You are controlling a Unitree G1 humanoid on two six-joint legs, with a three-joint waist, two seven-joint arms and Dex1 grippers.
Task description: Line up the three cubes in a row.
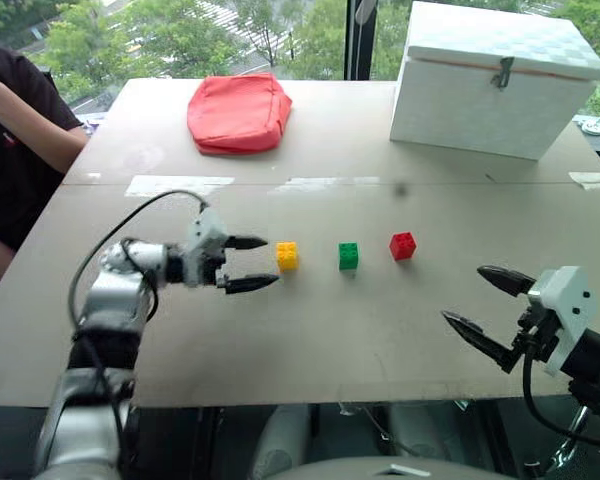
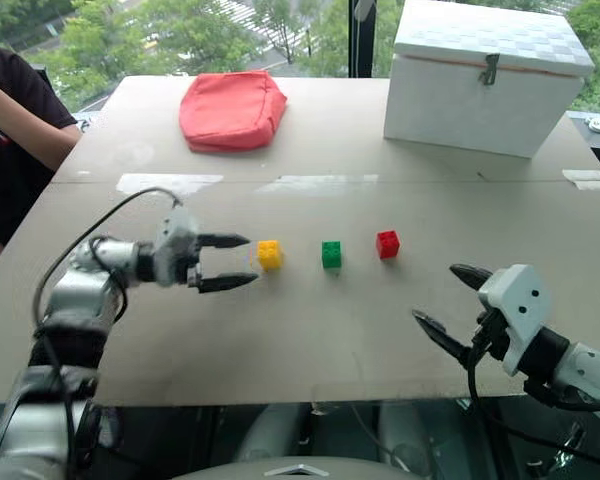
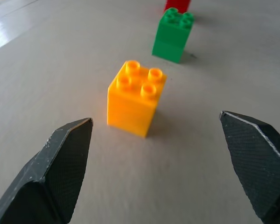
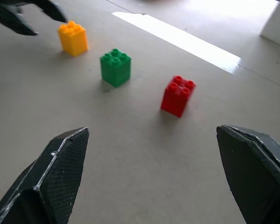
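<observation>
Seemingly finished: yellow cube (image 1: 287, 256), green cube (image 1: 348, 255) and red cube (image 1: 402, 245) stand in a row on the desk (image 1: 310, 340), while the left gripper (image 1: 256, 262) and right gripper (image 1: 488, 306) hold their fingers wide and empty, so only drawing back seems left.

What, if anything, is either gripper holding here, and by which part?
Nothing is held. The left gripper is open just short of the yellow cube, which stands free on the table. The right gripper is open and empty.

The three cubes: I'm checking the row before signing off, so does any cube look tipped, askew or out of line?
Nothing stands out. The yellow cube, green cube and red cube stand upright, studs up, apart in a row on the table. The red one sits turned slightly against the others. Both grippers are open, clear of them.
</observation>
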